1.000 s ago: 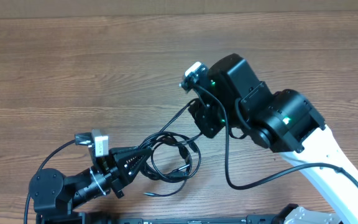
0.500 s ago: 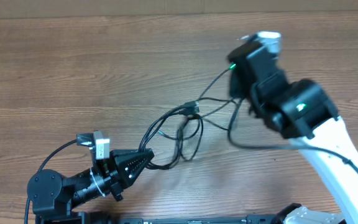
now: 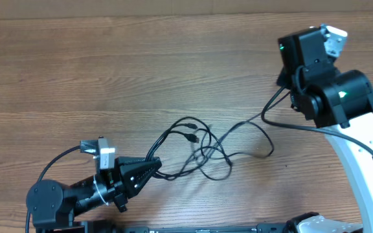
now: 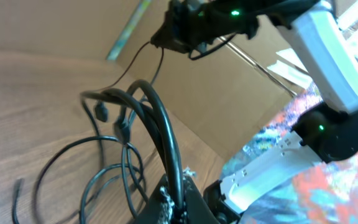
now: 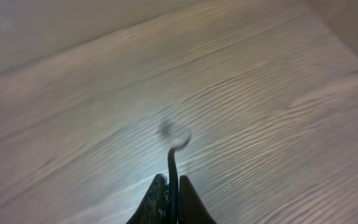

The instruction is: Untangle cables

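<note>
On the wooden table point(image 3: 76, 71), overhead view: the cables point(image 3: 196, 147) lie as a loose knot of thin black loops below the middle of the frame, with small plugs near the top of the knot. My left gripper point(image 3: 156, 167) sits low at the knot's left edge, tips pointing right, with strands running straight into it. My right arm point(image 3: 332, 97) is up at the far right, well apart from the knot. Its wrist covers the tips here, so this view does not show their gap. Two thin strands run from the knot up and right to that wrist.

Left wrist view: jaws pinched narrow on a bundle of cords. The cords arch up out of my fingertips point(image 4: 191, 202) and drop left into loops on the wood. Two small plugs hang off the arch. Two thin strands climb to the dark head of the right arm at the top of the frame.

Right wrist view: blurred. On my right gripper point(image 5: 171, 196) the jaws are nearly together, clamping one thin black cord. Its short free end curls just past the tips over bare wood. A faint smudge beside the curl is probably its shadow.
</note>
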`<state>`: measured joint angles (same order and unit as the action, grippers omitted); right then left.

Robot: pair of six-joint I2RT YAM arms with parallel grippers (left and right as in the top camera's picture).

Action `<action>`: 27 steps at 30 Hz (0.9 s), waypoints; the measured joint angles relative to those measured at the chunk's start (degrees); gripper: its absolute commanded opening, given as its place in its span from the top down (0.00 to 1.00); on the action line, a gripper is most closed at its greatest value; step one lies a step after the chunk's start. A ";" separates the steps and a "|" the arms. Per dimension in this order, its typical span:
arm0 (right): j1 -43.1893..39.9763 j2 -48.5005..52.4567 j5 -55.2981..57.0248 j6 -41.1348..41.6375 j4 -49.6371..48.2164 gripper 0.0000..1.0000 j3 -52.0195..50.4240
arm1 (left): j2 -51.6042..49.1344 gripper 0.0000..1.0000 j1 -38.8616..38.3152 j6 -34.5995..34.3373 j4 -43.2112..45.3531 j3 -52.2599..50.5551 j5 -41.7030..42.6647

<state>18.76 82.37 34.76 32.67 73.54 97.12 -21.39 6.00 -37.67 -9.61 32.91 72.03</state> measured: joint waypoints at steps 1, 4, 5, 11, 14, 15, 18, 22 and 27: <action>-0.68 -0.02 0.74 0.17 -0.02 0.96 0.00 | 0.00 0.96 0.00 -0.13 0.96 0.00 0.20; -3.96 -0.02 2.91 0.76 -0.48 0.96 0.00 | 0.00 0.96 0.00 -0.96 3.67 0.00 0.63; -4.87 -0.02 3.02 0.83 -0.61 0.96 0.00 | 0.00 0.96 0.00 -1.31 4.50 0.00 0.83; -9.40 0.00 -0.83 -0.15 -2.58 0.00 0.00 | 0.00 0.96 0.00 -1.70 5.18 0.00 0.87; -9.46 -0.02 -6.86 -4.00 -4.46 0.00 -0.02 | 0.00 0.96 0.00 -1.86 5.16 0.00 0.87; -9.44 -0.02 -9.62 -5.92 -5.25 0.00 -0.02 | 0.00 0.96 0.00 -1.86 5.16 0.00 0.85; -9.53 0.00 -24.98 -17.31 -7.45 0.02 -0.02 | 0.00 0.96 0.00 -2.08 5.14 0.00 0.72; -9.53 0.00 -43.91 -31.15 -6.34 0.03 -0.02 | 0.00 0.96 0.00 -2.91 5.16 0.00 -1.01; -9.40 0.00 -63.01 -47.15 -2.69 0.05 -0.02 | 0.00 0.96 0.00 -3.85 5.01 0.00 -8.13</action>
<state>9.37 82.37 -28.25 -14.48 70.85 97.10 -21.39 6.00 -41.52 -4.60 32.91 63.90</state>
